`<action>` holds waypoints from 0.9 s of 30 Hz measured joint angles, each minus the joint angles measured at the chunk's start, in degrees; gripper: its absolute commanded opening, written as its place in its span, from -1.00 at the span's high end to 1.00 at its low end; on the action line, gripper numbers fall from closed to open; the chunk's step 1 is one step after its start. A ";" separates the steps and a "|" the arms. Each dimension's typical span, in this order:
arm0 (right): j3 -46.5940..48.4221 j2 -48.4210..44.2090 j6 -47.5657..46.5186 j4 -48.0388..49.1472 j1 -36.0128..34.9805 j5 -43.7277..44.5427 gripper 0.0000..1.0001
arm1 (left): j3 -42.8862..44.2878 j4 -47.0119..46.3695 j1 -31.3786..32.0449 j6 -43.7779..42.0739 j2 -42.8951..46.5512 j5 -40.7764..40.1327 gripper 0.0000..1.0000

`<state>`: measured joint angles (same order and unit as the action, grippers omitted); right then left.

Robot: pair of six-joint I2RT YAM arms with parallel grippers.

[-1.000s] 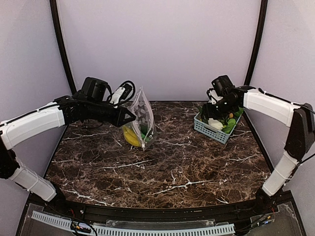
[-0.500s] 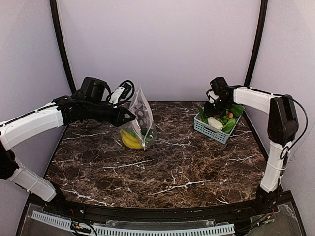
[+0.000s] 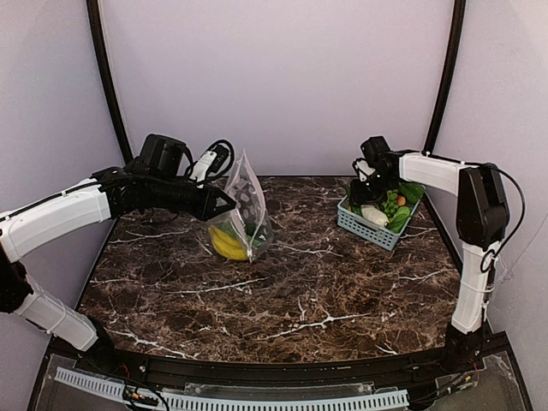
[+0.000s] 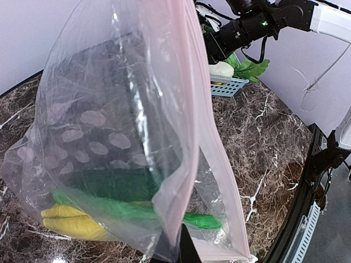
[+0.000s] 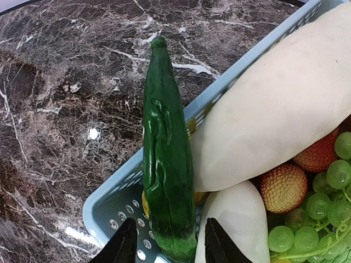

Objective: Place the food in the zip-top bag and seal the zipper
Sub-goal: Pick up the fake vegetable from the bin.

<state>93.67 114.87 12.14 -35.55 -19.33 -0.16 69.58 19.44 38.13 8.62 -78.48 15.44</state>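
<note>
The zip-top bag (image 3: pixel 247 201) is held up over the rear left of the table (image 3: pixel 300 291), clamped at one edge by the left tool (image 3: pixel 224 204). A banana bunch (image 4: pixel 71 219) and some green pieces are lying in its bottom. The right tool (image 5: pixel 169 249) is placed at the basket (image 5: pixel 109 211) at the rear right. Its fingers are apart on both sides of the thick end of the green cucumber-like vegetable (image 5: pixel 164 153). Small gaps seem to be left, so no grip is seen yet.

Several things could go wrong. The vegetable is smooth and is taken only at its very end, so it may slip out or swing down when it is lifted. It lies across the basket rim and against the long white vegetable (image 5: pixel 263 109), so this neighbour could be dragged along, or the light basket could be shifted. The bag is held at one place only and its mouth hangs limp and narrow. A long piece may be caught on the zipper (image 4: pixel 189 82), the bag may be pushed aside, and the piece may be dropped on the table.
</note>
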 measured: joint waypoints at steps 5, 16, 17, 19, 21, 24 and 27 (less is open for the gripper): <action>0.59 1.29 -0.39 0.52 0.00 -0.31 0.29 | 0.00 0.00 0.00 -0.02 0.00 0.11 0.99; 2.14 3.85 -1.01 1.20 0.00 -1.20 0.60 | -0.02 0.00 0.00 0.02 0.33 0.39 0.99; 2.16 3.85 -1.09 1.25 0.00 -1.27 0.61 | -0.02 0.00 0.00 0.00 0.50 0.39 0.99; 2.16 3.85 -1.16 1.25 0.00 -1.38 0.62 | -0.07 0.00 0.00 0.00 0.61 0.37 0.99; 2.10 3.78 -1.25 1.31 0.00 -1.40 0.63 | -0.11 0.00 0.02 0.00 0.61 0.37 0.99; 1.44 3.41 -1.75 1.77 0.00 -1.36 0.64 | -0.22 0.00 0.00 0.00 0.61 0.39 0.99; 0.04 2.36 -2.40 2.54 0.00 -1.31 0.68 | -0.22 0.00 0.02 0.00 0.61 0.39 0.99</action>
<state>93.71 117.23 9.74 -33.01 -19.33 -1.48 69.36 19.44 38.15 8.62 -77.87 15.84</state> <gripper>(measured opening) 0.244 0.008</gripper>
